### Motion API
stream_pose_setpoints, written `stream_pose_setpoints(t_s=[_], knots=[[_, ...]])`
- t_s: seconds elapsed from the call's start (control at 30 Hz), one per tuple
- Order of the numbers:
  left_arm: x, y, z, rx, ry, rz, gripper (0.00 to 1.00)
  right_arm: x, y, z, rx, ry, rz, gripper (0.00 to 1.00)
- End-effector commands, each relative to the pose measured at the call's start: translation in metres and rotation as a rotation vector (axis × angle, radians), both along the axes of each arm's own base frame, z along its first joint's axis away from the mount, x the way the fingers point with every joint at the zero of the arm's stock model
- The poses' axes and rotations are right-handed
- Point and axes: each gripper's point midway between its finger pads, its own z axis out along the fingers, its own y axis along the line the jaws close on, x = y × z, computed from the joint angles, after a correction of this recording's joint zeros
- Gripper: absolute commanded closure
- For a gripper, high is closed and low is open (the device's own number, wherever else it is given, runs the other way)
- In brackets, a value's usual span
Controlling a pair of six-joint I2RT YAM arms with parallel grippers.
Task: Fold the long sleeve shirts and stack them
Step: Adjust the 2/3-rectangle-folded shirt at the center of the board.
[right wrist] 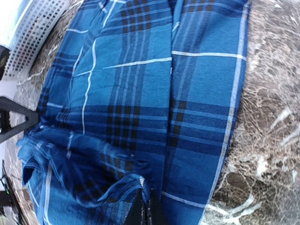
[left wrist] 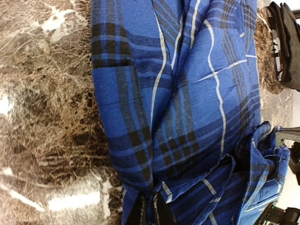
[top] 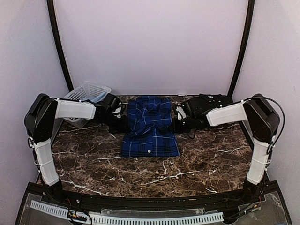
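Bunched folds of the plaid shirt (top: 150, 129) fill both wrist views. It lies partly folded on the desk (top: 201, 159). A lift could catch only the top layer and drag the fold askew. The left claw (left wrist: 149, 213) and right claw (right wrist: 146, 211) are each clenched on cloth at the shirt's side edges — the black shirt (top: 208, 101) lies off to its right.

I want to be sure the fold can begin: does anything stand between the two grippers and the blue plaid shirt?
Nothing visible does. The left gripper and the right gripper each pinch a side edge of the plaid shirt. The black shirt and the white basket lie at the far corners, apart from it.
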Motion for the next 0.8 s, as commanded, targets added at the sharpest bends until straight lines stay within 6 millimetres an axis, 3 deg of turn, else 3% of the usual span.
stream_pose_setpoints(t_s=[0.0,0.03,0.13,0.27,0.6,0.77], knots=[[-0.007,-0.002,0.047,-0.077,-0.073,-0.03,0.96,-0.002,0.008,0.037,0.06,-0.068,0.024,1.0],[-0.008,-0.002,0.053,-0.085,-0.082,-0.035,0.95,-0.005,0.008,0.041,0.062,-0.075,0.027,1.0],[-0.014,0.003,0.051,-0.06,-0.072,-0.032,0.66,-0.013,0.01,0.05,0.066,-0.087,0.035,1.0],[-0.016,0.015,0.04,0.006,-0.055,-0.011,0.55,-0.02,0.013,0.047,0.064,-0.075,0.045,1.0],[-0.009,0.025,0.001,0.124,-0.004,-0.005,0.55,-0.022,0.018,0.045,0.062,-0.064,0.05,1.0],[0.0,0.02,-0.004,0.127,0.0,-0.011,0.59,-0.024,0.02,0.043,0.061,-0.058,0.054,1.0]])
